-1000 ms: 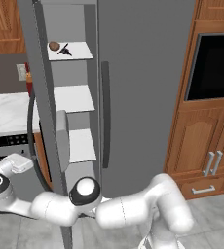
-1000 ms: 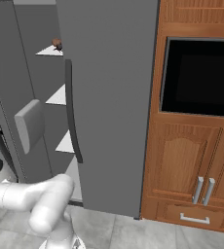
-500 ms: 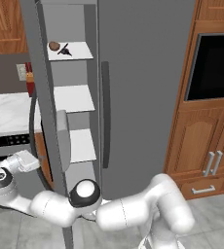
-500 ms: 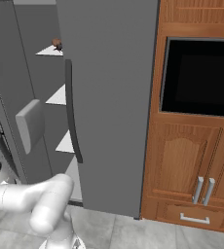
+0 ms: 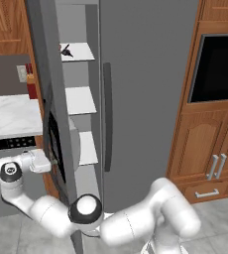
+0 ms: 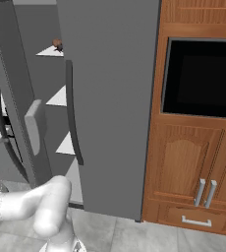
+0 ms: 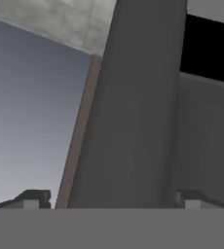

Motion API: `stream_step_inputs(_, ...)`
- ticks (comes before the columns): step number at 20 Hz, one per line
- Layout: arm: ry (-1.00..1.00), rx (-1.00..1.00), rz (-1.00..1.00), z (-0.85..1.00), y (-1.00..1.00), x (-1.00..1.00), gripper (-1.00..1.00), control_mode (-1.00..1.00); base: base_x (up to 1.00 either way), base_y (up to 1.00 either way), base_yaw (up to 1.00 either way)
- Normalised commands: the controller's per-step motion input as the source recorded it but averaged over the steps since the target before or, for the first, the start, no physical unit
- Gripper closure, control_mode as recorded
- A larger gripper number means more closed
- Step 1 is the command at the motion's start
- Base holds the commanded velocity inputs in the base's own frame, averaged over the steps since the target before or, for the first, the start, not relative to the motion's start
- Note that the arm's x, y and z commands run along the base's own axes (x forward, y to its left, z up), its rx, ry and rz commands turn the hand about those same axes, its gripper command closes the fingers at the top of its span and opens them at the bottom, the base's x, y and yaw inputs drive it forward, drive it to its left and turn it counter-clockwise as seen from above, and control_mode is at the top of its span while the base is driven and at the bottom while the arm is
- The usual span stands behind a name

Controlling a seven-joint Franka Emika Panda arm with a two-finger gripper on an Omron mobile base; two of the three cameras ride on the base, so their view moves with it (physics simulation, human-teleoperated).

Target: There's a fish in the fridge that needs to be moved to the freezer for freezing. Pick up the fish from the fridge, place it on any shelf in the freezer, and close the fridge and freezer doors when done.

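While the fish (image 5: 65,50) lies on the freezer's (image 5: 79,106) top shelf (image 5: 80,51) — high above the jaws (image 5: 50,161) — the arm has swung right; jaws released, pressing the narrower door (image 5: 49,104) — door closing remains.

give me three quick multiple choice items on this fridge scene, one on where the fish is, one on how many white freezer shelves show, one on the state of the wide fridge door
1. Where does the fish lie?
A. on the top freezer shelf
B. on the floor
C. on the marble counter

2. How many white freezer shelves show in the left base view?
A. one
B. three
C. six

3. How is the wide fridge door?
A. shut
B. swung wide open
C. taken off

Answers:
1 A: the fish rests on the top shelf of the freezer.
2 B: three white panels sit one under the other.
3 A: the fridge door lies flat and closed, while the freezer door stands open by the gripper.
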Motion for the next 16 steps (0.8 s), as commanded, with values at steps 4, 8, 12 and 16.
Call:
stream_step_inputs(4, 0.0, 0.15, 0.0, 0.0, -1.0, 0.24, -1.0, -1.0, 0.0, 0.0, 0.0)
stream_step_inputs(8, 0.0, 0.17, 0.01, 0.0, -1.0, 0.34, -1.0, -1.0, 0.0, 0.0, 0.0)
stream_step_inputs(12, 0.0, 0.16, 0.05, 0.0, -0.99, 0.43, -1.0, -1.0, 0.0, 0.0, 0.0)
stream_step_inputs(16, 0.0, 0.16, 0.09, 0.0, -0.89, 0.59, -1.0, -1.0, 0.0, 0.0, 0.0)
